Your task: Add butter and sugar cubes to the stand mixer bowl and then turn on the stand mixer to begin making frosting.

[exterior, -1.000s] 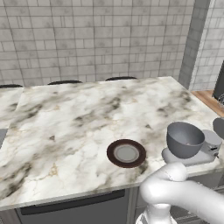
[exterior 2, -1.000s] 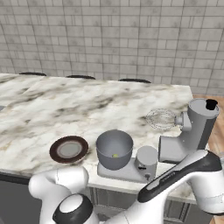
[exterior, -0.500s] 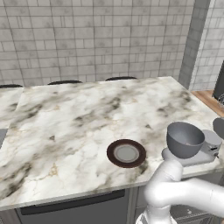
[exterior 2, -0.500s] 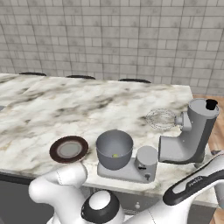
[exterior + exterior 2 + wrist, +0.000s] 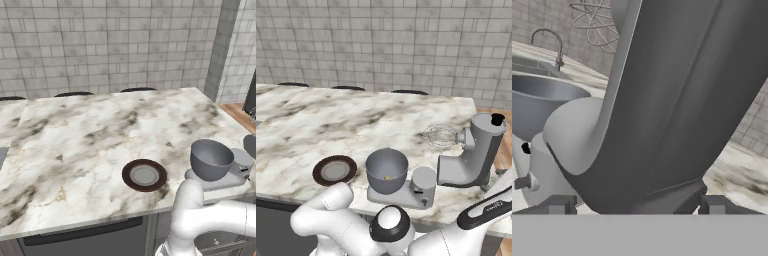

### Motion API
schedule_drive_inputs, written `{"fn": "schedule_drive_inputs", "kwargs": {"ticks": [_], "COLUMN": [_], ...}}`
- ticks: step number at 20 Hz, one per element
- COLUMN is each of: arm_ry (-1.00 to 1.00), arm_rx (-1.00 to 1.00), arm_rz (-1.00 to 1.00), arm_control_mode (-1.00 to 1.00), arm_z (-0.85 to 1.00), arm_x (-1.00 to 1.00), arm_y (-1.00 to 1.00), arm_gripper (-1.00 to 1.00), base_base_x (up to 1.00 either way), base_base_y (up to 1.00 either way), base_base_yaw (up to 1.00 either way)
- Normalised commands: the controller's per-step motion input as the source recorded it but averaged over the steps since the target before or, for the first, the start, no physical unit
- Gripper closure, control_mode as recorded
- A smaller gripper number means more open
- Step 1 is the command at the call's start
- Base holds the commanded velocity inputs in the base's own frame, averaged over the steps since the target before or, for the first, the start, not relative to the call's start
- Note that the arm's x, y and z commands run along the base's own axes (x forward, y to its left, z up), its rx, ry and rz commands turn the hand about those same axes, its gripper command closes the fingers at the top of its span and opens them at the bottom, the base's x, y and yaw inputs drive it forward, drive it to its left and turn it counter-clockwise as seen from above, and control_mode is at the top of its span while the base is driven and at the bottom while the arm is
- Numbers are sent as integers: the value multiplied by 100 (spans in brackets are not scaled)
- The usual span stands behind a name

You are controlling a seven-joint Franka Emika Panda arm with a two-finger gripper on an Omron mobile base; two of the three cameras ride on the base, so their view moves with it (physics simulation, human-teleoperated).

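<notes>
The smooth grey stand mixer bowl (image 5: 387, 170) sits on the stand mixer (image 5: 466, 160) base near the marble counter (image 5: 90, 140) front edge, something pale yellow, perhaps butter (image 5: 387, 177), inside. A round brown plate (image 5: 334, 170) lies beside it. Gripper (image 5: 634, 205) fingers apart, close against the mixer's dark curved column.

Glossy white rounded arm links (image 5: 331, 217), dark round joint cap (image 5: 388, 227), black lettered band (image 5: 487, 212).

One stand mixer (image 5: 471, 155), one bowl (image 5: 386, 170), one plate (image 5: 334, 170).
</notes>
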Motion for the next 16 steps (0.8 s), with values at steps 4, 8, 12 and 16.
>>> {"fn": "schedule_drive_inputs", "kwargs": {"ticks": [4,8,12,16], "arm_ry": [-1,0,0,0], "arm_rx": [-2,-6,-8,-8], "arm_rz": [5,4,5,3], "arm_control_mode": [-100,-100,-100,-100], "arm_z": [32,41,43,33], "arm_x": [-18,-10,0,0], "arm_y": [37,60,79,91], "arm_gripper": [-100,-100,-100,-100], "base_base_x": [0,0,0,0], "base_base_y": [0,0,0,0], "base_base_yaw": [0,0,0,0]}}
